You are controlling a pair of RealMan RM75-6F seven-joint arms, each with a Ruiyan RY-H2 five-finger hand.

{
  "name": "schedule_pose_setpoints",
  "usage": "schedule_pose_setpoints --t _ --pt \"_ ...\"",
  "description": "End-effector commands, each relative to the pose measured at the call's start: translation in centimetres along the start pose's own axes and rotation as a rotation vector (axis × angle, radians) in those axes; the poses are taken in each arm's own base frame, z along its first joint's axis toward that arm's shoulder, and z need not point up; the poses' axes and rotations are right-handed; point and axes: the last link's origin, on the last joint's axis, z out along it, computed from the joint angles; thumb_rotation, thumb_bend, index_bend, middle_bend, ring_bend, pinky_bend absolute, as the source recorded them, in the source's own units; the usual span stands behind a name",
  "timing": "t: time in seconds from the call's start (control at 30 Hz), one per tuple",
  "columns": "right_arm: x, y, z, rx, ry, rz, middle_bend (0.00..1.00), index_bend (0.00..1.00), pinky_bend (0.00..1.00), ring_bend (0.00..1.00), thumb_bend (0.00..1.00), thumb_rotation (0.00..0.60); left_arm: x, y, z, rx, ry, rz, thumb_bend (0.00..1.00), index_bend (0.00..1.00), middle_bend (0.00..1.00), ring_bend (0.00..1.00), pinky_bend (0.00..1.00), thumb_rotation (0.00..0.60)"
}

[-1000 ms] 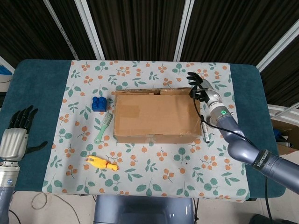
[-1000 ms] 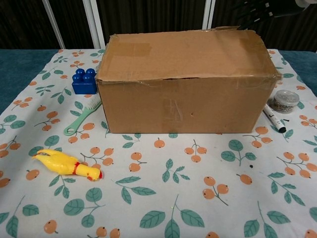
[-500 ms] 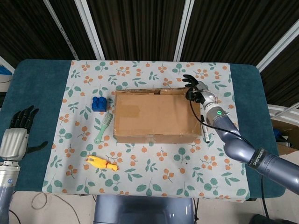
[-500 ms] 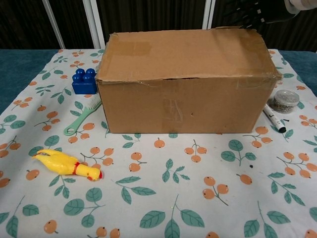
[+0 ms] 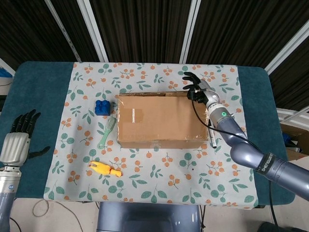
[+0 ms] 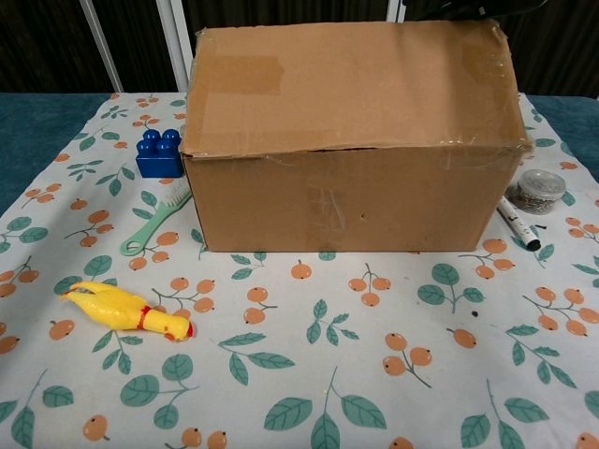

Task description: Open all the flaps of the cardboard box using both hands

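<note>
1. Idling beyond the cloth's left edge, my left hand [image 5: 19, 137] is spread and holds nothing; the task wants both hands, so leaving it there risks a one-sided pull that drags the box [image 5: 161, 121].
2. The box sits mid-cloth, its top flap [image 6: 351, 84] seemingly tilted up at the back; if my fingers slip off, it drops shut.
3. My right hand [image 5: 197, 87] reaches the box's far right corner, fingers parted; whether it grips the flap I cannot tell.
4. Only the head view shows my hands clearly; only the chest view shows the front seam.
</note>
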Motion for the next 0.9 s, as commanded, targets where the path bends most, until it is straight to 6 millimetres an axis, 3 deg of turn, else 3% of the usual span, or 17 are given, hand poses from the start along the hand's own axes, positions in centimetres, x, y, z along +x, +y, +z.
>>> schedule_pose_setpoints --t 0.03,0.43,0.9 --pt "0.0 -0.7 -0.4 0.016 -0.005 -0.002 0.16 0.12 0.56 0.28 0.97 0.6 0.0 0.0 0.0 0.0 -0.002 -0.002 0.08 0.0 0.0 0.0 0.05 0.6" --pt "0.1 -2.9 -2.3 0.063 -0.033 0.002 0.16 0.12 0.57 0.3 0.97 0.6 0.0 0.1 0.0 -0.008 0.006 0.001 0.08 0.0 0.0 0.0 0.05 0.6" --pt "-0.2 -4.2 -7.1 0.057 -0.136 0.005 0.16 0.12 0.57 0.3 0.97 0.6 -0.1 0.4 -0.1 -0.028 0.011 0.002 0.08 0.0 0.0 0.0 0.05 0.6"
